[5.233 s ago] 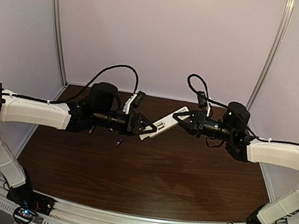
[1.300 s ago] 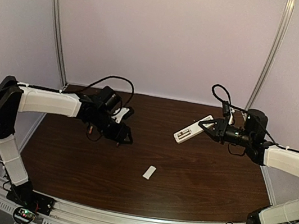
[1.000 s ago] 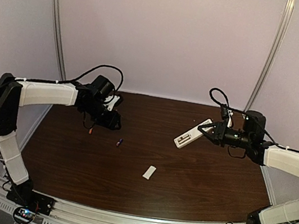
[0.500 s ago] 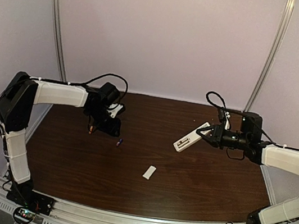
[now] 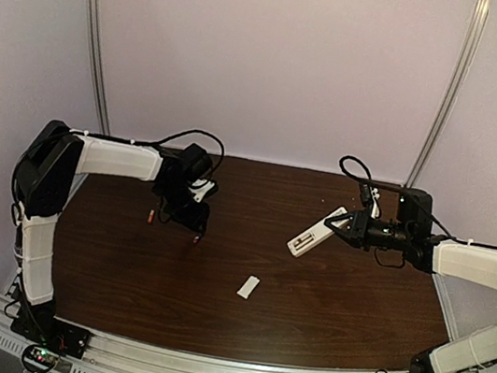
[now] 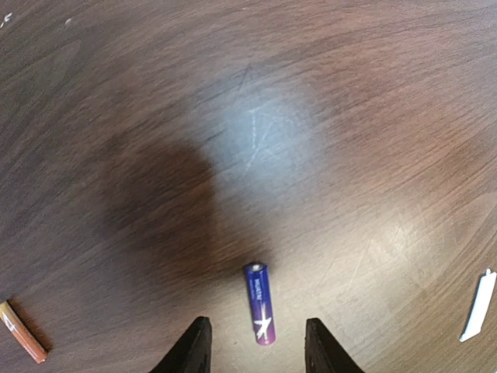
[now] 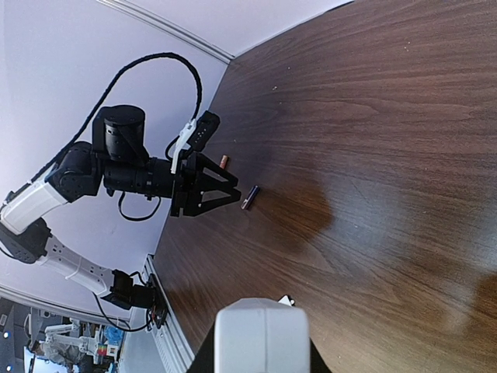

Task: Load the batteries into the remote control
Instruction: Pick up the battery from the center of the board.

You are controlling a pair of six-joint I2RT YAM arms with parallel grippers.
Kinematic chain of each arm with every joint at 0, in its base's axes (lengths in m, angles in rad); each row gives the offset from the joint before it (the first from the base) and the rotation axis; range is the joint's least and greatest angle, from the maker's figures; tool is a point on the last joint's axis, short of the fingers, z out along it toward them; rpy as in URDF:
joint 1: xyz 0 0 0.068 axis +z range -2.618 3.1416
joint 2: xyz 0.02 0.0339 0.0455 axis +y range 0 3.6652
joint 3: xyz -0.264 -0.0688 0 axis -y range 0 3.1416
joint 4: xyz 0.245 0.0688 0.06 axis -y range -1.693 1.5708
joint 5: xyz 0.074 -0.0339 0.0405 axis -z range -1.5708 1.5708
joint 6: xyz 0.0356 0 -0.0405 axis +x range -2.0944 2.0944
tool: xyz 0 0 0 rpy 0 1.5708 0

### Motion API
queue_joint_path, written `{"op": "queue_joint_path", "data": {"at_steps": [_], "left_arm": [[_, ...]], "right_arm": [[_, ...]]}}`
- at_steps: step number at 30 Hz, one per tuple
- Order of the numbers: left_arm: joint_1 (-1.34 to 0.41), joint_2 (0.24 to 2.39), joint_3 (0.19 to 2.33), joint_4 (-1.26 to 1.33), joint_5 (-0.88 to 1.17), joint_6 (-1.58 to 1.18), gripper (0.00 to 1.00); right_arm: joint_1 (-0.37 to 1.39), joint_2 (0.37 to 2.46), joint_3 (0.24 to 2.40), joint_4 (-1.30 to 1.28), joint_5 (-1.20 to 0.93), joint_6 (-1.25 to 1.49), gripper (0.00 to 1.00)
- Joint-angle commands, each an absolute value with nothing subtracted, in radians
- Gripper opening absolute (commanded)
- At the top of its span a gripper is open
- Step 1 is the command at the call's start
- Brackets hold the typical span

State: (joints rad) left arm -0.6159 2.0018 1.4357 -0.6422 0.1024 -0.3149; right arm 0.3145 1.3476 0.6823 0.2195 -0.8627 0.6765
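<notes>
Left fingers (image 6: 194,351) stand moderately apart and grip nothing. Right fingers (image 7: 200,359) are closed on the remote (image 5: 315,232); in the right wrist view only dark slivers of them show on either side of its white end.

Only the top view takes in the whole brown desk (image 5: 322,321), with the left arm reaching over its far left part and the right arm over its far right, well apart. That view shows the remote held by its right end, off the desk and tilted, with its free end pointing down and to the left. The right wrist view gives just the blunt white end of the remote close up, and beyond it the left arm across the desk. The top view shows that the remote's battery slot is open. Both batteries lie on the desk, outside the remote.

A small flat white cover (image 5: 248,287) lies alone on the desk, nearer the arm bases and between the two arms. The left wrist view catches it at the right edge.

The left wrist view shows the purple battery (image 6: 258,313) lying lengthwise in the gap between the two fingertips, with space on both sides. In the top view it is only a speck beside the fingers. The orange battery (image 6: 23,332) lies near, off to the left of the fingers and apart from the purple one. Whether the fingertips touch the desk cannot be told.
</notes>
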Motion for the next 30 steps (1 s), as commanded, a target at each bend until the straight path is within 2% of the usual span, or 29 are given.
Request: {"op": "queue_joint_path", "data": {"at_steps": [1, 11, 16, 23, 26, 30], "left_arm": [[-0.641, 2.045, 1.497, -0.687, 0.044, -0.290, 0.42], [-0.669, 2.092, 1.521, -0.735, -0.045, -0.278, 0.35], [-0.673, 2.112, 1.532, -0.741, -0.052, -0.274, 0.23], [-0.677, 2.148, 1.569, -0.759, -0.067, -0.263, 0.12], [-0.681, 2.160, 1.577, -0.771, -0.072, -0.254, 0.13], [-0.691, 2.166, 1.576, -0.774, -0.066, -0.247, 0.18]], "right_arm": [[0.318, 1.353, 0.712, 0.227, -0.851, 0.661, 0.00], [0.319, 1.362, 0.719, 0.235, -0.854, 0.664, 0.00], [0.318, 1.363, 0.718, 0.236, -0.854, 0.664, 0.00], [0.318, 1.365, 0.722, 0.233, -0.857, 0.664, 0.00], [0.320, 1.367, 0.726, 0.229, -0.860, 0.668, 0.00], [0.323, 1.363, 0.724, 0.220, -0.858, 0.673, 0.00]]}}
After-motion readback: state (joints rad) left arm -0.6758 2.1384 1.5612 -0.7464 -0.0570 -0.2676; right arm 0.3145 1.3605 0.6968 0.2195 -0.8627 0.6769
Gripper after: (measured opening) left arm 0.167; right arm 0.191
